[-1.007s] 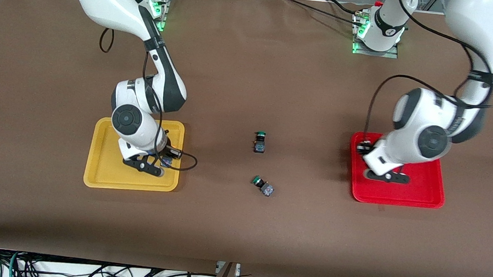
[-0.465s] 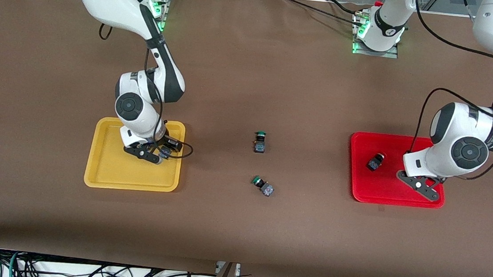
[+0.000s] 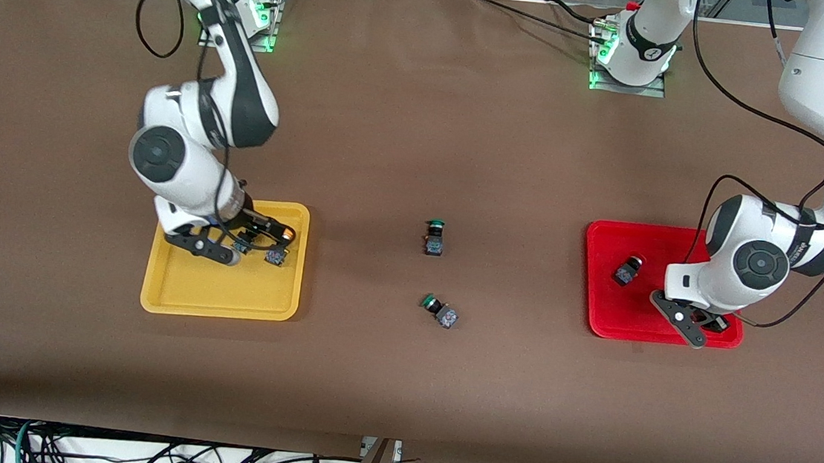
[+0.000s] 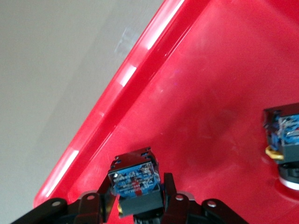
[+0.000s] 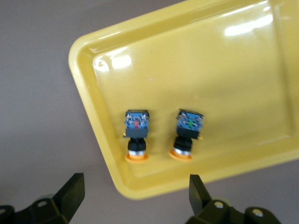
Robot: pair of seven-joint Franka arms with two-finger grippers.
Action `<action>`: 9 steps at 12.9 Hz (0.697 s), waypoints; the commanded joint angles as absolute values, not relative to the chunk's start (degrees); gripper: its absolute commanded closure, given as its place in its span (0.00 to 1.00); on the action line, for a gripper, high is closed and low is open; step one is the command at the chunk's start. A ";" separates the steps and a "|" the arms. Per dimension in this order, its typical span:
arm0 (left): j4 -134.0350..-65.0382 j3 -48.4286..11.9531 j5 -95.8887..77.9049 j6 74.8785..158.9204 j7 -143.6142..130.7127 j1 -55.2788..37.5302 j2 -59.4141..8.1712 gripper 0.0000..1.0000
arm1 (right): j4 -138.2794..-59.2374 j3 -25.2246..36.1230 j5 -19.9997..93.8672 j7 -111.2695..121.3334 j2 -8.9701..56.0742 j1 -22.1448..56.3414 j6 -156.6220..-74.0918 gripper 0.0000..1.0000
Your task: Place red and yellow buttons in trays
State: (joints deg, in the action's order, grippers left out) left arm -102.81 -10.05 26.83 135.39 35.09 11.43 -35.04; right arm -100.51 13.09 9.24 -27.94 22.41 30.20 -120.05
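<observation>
While the left arm hangs low over its tray, the right gripper [image 3: 205, 249] [image 5: 135, 189] is over the yellow tray [image 3: 183, 293] [image 5: 224, 70] with its fingers spread wide and nothing between them. Two yellow buttons [image 5: 136, 135] [image 5: 187, 133] lie on their sides in this tray, close together but apart. Their long axes are parallel, and both orange caps point at the nearest rim, with the dark bases toward the tray's middle.

The left gripper [image 3: 698, 327] [image 4: 138, 193] is down at the red tray [image 3: 635, 327] [image 4: 154, 51], at its corner nearest the front camera on the left arm's end. Its fingers stand narrow, pressed against both sides of a second button [image 4: 133, 175]. That button's blocky base faces the wrist and its cap is hidden, so its colour cannot be told.

A red button [image 3: 627, 270] [image 4: 285, 140] lies on its side in the same tray, well apart from that gripper. Its axis runs slantwise, and its cap points away from the front camera and toward the left arm's end.

Two green-capped buttons [image 3: 434, 237] [image 3: 439, 311] lie on the table between the trays.
</observation>
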 commanded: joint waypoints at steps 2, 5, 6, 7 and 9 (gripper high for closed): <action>-101.51 -10.72 26.90 131.51 37.00 11.60 -30.96 0.00 | -101.87 15.81 8.96 -21.82 11.02 30.32 -108.32 0.01; -93.30 -16.41 23.22 109.86 34.20 10.99 -25.40 0.00 | -102.04 18.89 8.44 -14.01 1.88 29.89 -99.43 0.01; -87.94 -18.09 23.03 101.68 34.10 10.90 -25.49 0.00 | -102.04 18.03 7.74 -10.84 0.02 26.58 -96.53 0.01; -83.37 -19.50 22.42 95.16 33.49 10.90 -25.49 0.00 | -101.95 16.36 6.43 -8.03 -1.65 23.41 -93.89 0.01; -76.23 -21.61 21.27 84.42 27.63 10.81 -25.23 0.00 | -101.95 12.51 2.40 -7.91 -3.16 19.79 -91.51 0.01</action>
